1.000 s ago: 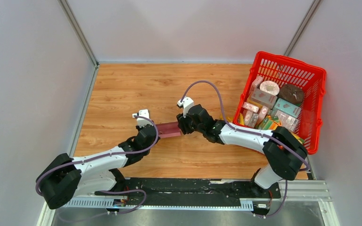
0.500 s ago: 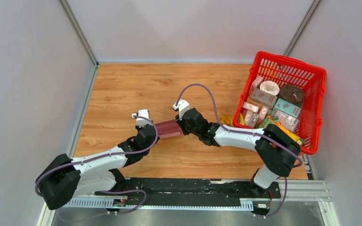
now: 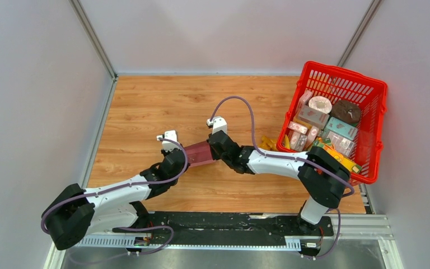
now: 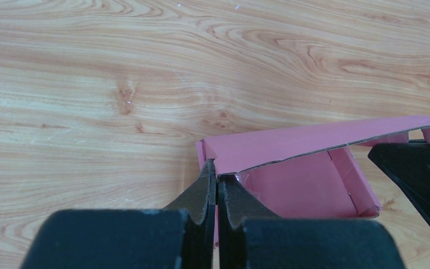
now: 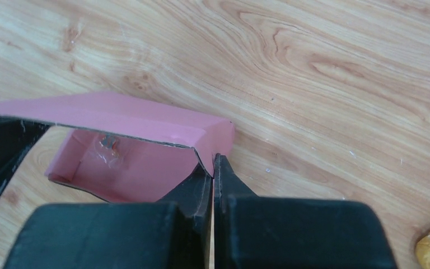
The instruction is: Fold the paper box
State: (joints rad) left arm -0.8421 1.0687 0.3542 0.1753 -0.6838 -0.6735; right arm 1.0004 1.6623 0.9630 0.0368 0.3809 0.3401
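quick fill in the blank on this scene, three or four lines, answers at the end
1. The paper box is ____ in colour.
2. The left gripper and the right gripper each have their jaws ____ on a thin edge of the box.
3. The number of grippers pinching the box is ____.
4. The red basket of cartons stands on the robot's ____ side of the table.

Missing words: pink; shut; two; right
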